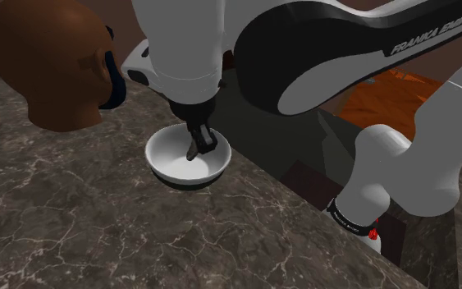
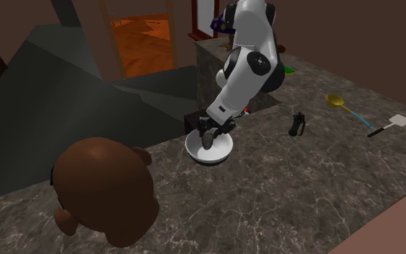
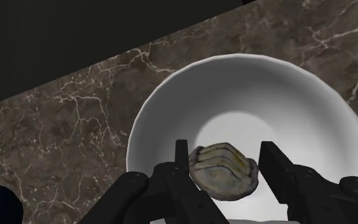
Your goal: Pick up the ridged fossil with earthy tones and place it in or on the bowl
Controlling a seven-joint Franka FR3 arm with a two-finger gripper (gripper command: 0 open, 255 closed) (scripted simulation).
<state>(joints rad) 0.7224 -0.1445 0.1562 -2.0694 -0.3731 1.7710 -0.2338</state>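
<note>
— Risk is weighed first: what can be spoiled from here?
— The ridged fossil [image 3: 225,172], banded in grey and tan, is clasped between the jaws. These are closed only as far as its width allows, and it is held low inside the white bowl [image 3: 171,108]. If it is let go unevenly, it may be rolled against the bowl's wall, though it is likely to be kept inside.
— And the bowl itself?
— It is set close to the table [image 1: 73,213] edge, beside the drop. Should it be nudged by a fingertip, or caught as the arm is raised, it could be tipped or slid off. A fossil stuck to one finger could also be lifted out again.
— How is the surface described?
— A dark, pale-veined, marble-like table is seen. A brown mannequin head [image 1: 44,66] is stood apart from the bowl. Farther off, a small black object [image 2: 297,125], a yellow spoon-like tool [image 2: 336,101] and a white spatula [image 2: 398,121] are laid.
— The room?
— An orange floor [image 2: 140,43] is shown beyond dark grey slabs.
</note>
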